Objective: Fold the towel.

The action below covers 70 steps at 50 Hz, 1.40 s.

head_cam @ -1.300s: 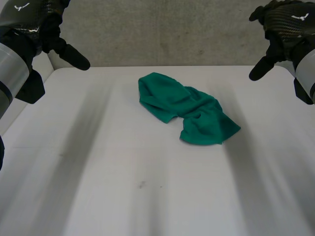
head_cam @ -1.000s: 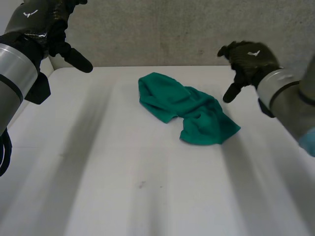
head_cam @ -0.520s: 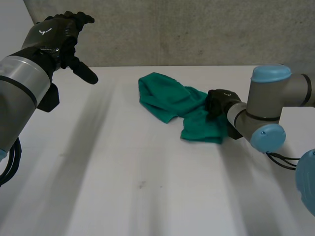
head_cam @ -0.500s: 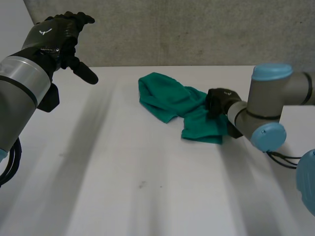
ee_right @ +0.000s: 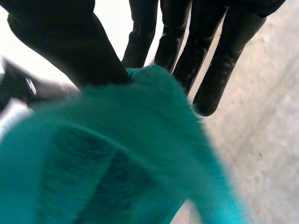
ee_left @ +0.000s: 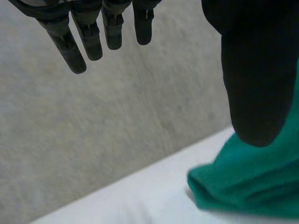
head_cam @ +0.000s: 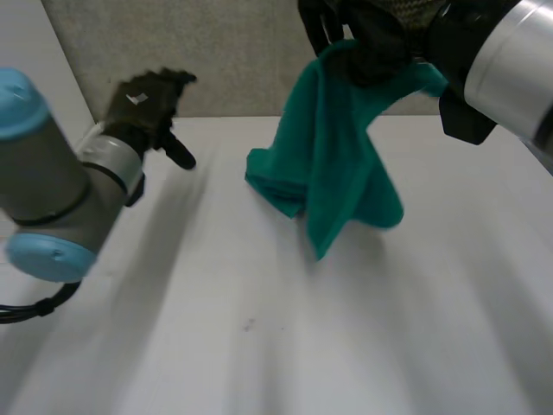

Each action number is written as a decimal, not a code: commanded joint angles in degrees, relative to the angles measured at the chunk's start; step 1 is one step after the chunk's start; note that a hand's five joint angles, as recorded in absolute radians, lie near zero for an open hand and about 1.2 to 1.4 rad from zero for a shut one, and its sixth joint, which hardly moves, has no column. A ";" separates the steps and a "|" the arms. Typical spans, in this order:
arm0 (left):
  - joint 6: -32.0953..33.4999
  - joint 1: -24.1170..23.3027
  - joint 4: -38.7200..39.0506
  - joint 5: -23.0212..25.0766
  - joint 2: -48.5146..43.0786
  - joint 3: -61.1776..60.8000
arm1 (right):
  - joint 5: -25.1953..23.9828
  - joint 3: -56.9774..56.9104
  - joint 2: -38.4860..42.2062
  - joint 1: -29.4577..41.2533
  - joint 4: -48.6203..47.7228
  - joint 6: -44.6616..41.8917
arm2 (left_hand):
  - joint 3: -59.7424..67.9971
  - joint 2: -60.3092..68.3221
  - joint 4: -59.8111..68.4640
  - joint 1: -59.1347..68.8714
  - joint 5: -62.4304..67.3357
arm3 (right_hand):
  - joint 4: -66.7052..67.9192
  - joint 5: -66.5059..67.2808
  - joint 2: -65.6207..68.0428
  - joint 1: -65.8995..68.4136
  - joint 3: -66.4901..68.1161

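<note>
High over the table [head_cam: 259, 346], the right hand [head_cam: 380, 39] holds the towel [head_cam: 341, 164] up in the air. The towel hangs down from this hand like a flag with no wind. In the right wrist view, the thumb [ee_right: 60, 42] and the fingers [ee_right: 224, 56] pinch the top of the towel between them, so the hand is clamped on the cloth. The pinched bit is a bunched-up part near the top. I cannot tell if it is a corner or an edge.

The towel is green and soft and fuzzy. It is not flat. It hangs in long folds, wide near the top and going to a point at the bottom. One bunched part, on the side nearer the left hand [head_cam: 147, 99], reaches down to the table and seems to rest there. The pointed end hangs just over the table, and I cannot tell if it touches.

The left hand is off to the side, near the far edge of the table and apart from the towel. Its fingers [ee_left: 74, 51] are straight and spread out, and it holds nothing. In the left wrist view, the low part of the towel lies past its thumb, with the grey wall [head_cam: 233, 52] behind.
</note>
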 commanded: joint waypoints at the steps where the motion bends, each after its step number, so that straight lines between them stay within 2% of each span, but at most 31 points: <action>1: 2.61 -5.41 0.74 6.83 -13.09 2.87 | 0.35 2.47 -3.90 2.26 1.28 -0.22 | -1.84 -1.47 -1.40 -0.65 -2.53 | 11.95 13.57 12.40 23.78 12.21; 9: 2.61 -7.26 4.95 7.71 -21.62 6.74 | 0.52 5.99 -3.64 2.35 1.72 0.12 | 3.02 3.40 3.46 4.21 2.33 | 11.95 13.57 12.40 23.78 12.21; 12: 2.61 -7.79 5.22 10.60 -22.86 7.18 | 1.05 6.78 -3.46 1.83 1.46 0.13 | 27.18 27.56 27.63 28.38 26.50 | 11.95 13.57 12.40 23.78 12.21; 13: 2.61 -8.05 5.40 12.09 -22.95 7.27 | 1.22 6.96 -3.28 1.56 1.37 0.21 | 44.58 44.96 45.02 45.77 43.89 | 11.95 13.57 12.40 23.78 12.21; 15: 2.70 -8.05 5.48 12.29 -22.95 7.88 | 2.27 7.22 -3.02 1.39 1.37 0.22 | 66.34 66.72 66.79 67.54 65.65 | 11.95 13.57 12.40 23.78 12.21; 16: 2.70 -7.97 5.48 11.59 -22.86 8.32 | 3.41 7.40 -2.67 1.39 1.37 -0.13 | 67.93 68.31 68.37 69.12 67.24 | 11.95 13.57 12.40 23.78 12.21; 20: 4.89 -7.62 5.57 0.71 -21.02 11.04 | 6.84 6.09 1.27 1.12 1.46 -0.75 | 67.94 68.32 68.39 69.14 67.25 | 11.95 13.57 12.40 23.78 12.21; 21: 7.24 -6.83 5.75 -4.36 -18.49 11.05 | 7.55 5.82 2.33 0.86 1.29 -1.19 | 67.94 68.32 68.39 69.14 67.25 | 11.95 13.57 12.40 23.78 12.21; 25: 11.56 -3.15 6.01 -11.26 -11.29 9.04 | 11.24 2.92 6.55 -1.95 1.20 -5.66 | 67.94 68.32 68.39 69.14 67.25 | 11.95 13.57 12.40 23.78 12.21; 28: 11.31 -2.60 5.40 -11.01 -6.44 5.17 | 13.78 1.17 9.36 -2.75 0.94 -9.78 | 67.94 68.32 68.39 69.14 67.25 | 11.95 13.57 12.40 23.78 12.21; 34: 10.96 -5.41 -0.39 -7.32 5.34 -11.78 | 15.64 0.89 15.17 -2.39 -3.02 -13.93 | 67.94 68.32 68.39 69.14 67.25 | 11.95 13.57 12.40 23.78 12.21; 36: 11.05 -5.94 -1.71 -6.88 6.40 -13.81 | 16.16 1.85 17.18 -2.31 -4.24 -14.54 | 67.94 68.32 68.39 69.14 67.25 | 11.95 13.57 12.40 23.78 12.21; 38: 10.70 -8.22 -6.62 -5.74 9.30 -21.00 | 16.17 2.82 18.33 -2.31 -4.25 -14.64 | 67.94 68.32 68.39 69.14 67.25 | 11.95 13.57 12.40 23.78 12.21; 43: 10.52 -11.04 -10.33 -5.47 9.75 -28.23 | 16.17 7.48 19.83 -2.04 -4.69 -14.73 | 67.94 68.32 68.39 69.14 67.25 | 11.95 13.57 12.40 23.78 12.21; 44: 10.52 -11.04 -10.34 -5.47 9.66 -28.76 | 15.99 9.05 19.83 -1.78 -4.95 -14.73 | 64.13 64.51 64.58 65.33 63.45 | 11.95 13.57 12.40 23.78 12.21; 45: 10.52 -10.52 -10.25 -5.64 9.40 -29.55 | 15.99 9.59 19.83 -1.60 -5.13 -14.73 | 51.11 51.49 51.56 52.30 50.42 | 11.95 13.57 12.40 23.78 12.21; 48: 10.52 -9.20 -9.98 -5.73 8.52 -29.47 | 15.99 11.61 19.83 -1.60 -5.83 -14.73 | 22.47 22.85 22.92 23.67 21.78 | 11.95 13.57 12.40 23.78 12.21; 49: 10.52 -7.28 -10.07 -5.82 8.17 -28.95 | 15.90 11.97 19.66 -1.52 -6.10 -14.73 | 9.22 9.60 9.67 10.42 8.54 | 11.95 13.57 12.40 23.78 12.21; 51: 10.61 -5.08 -10.07 -5.47 8.25 -28.16 | 15.90 12.58 19.22 -1.51 -6.54 -14.73 | 2.72 3.10 3.17 3.92 2.03 | 11.95 13.57 12.40 23.78 12.21; 53: 10.52 -2.44 -10.25 -5.38 8.34 -25.96 | 15.90 13.02 18.26 -1.51 -7.06 -14.73 | 1.35 1.73 1.80 2.55 0.67 | 11.95 13.57 12.40 23.78 12.21; 63: 11.22 1.61 -9.19 -3.45 7.03 -17.26 | 15.11 15.74 15.00 -1.60 -7.07 -14.81 | 3.54 3.92 3.99 4.73 2.85 | 11.95 13.57 12.40 23.78 12.21; 70: 12.36 2.23 -10.25 1.73 -4.04 -13.65 | 15.11 18.47 15.70 -1.78 -6.89 -15.34 | 4.04 4.42 4.49 5.24 3.36 | 11.95 13.57 12.40 23.78 12.21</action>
